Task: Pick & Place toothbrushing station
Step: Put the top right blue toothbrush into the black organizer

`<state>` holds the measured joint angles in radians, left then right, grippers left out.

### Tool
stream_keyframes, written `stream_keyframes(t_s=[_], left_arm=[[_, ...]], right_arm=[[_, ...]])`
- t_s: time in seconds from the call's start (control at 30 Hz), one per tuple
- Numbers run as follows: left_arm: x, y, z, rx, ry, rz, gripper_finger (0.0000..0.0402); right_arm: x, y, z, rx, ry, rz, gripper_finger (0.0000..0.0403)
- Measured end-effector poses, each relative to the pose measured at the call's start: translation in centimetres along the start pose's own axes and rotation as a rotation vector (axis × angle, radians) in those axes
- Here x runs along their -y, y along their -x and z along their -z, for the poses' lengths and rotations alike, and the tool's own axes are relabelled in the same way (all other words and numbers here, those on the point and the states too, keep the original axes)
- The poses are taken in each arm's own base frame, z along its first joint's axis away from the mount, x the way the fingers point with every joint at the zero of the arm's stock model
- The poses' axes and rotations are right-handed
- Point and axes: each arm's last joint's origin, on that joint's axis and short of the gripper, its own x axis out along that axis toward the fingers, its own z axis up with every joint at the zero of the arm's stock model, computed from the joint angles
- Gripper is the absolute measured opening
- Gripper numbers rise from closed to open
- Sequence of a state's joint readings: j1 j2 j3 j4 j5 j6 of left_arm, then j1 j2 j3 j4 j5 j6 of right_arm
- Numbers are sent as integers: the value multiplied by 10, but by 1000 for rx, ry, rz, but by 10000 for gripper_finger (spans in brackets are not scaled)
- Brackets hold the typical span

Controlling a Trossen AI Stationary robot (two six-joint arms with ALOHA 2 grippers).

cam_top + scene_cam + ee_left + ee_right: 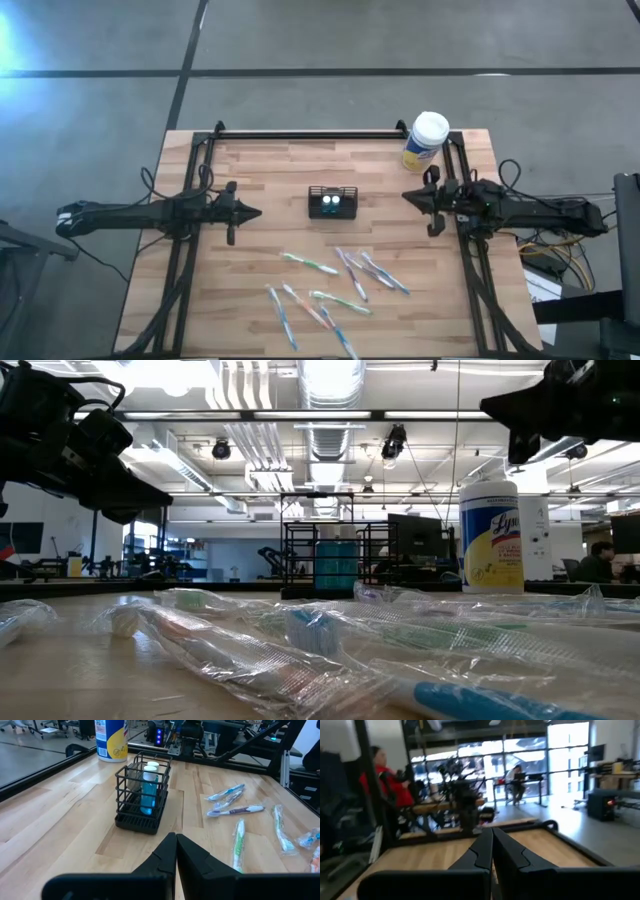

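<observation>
Black wire-mesh toothbrushing station (332, 202) upright, long axis across the table (250, 300).

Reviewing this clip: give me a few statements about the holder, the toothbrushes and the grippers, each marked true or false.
1. The wire-mesh holder stands upright mid-table. True.
2. The left gripper holds a toothbrush. False: it is shut on nothing.
3. The wrapped toothbrushes lie on the table, outside the holder. True.
4. The canister lies tipped over. False: it stands upright near a table corner.
5. The right gripper is open. False: it is shut, empty.
</observation>
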<state>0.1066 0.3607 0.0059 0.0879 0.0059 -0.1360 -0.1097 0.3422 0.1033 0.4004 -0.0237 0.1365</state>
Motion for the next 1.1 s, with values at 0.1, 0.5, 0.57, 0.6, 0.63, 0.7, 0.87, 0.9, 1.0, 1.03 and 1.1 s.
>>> stream_keyframes(t_s=[0.1,0.5,0.57,0.6,0.63,0.7,0.87,0.9,1.0,1.03,1.1], left_arm=[[0,0,0,-1,0,0,14],[0,0,0,-2,6,-5,14],[0,0,0,-2,7,-5,14],[0,0,0,-2,7,-5,14],[0,0,0,-3,7,-5,14],[0,0,1,-6,7,-6,14],[0,0,1,-10,7,-6,14],[0,0,1,-10,7,-6,14],[0,0,1,-10,7,-6,14],[0,0,1,-10,7,-6,14],[0,0,1,-10,7,-6,14]], right_arm=[[-5,0,5,-20,4,-48,8],[-20,5,25,-80,9,-58,8],[-20,5,28,-89,8,-65,8],[-20,6,29,-93,2,-65,8],[-20,6,29,-95,-6,-65,8],[-20,6,30,-97,-14,-65,8],[-20,6,33,-129,-4,-61,8],[-20,6,33,-133,-3,-60,8],[-20,6,34,-138,0,-59,8],[-20,6,34,-137,0,-60,8],[-20,6,33,-138,-12,-63,8]])
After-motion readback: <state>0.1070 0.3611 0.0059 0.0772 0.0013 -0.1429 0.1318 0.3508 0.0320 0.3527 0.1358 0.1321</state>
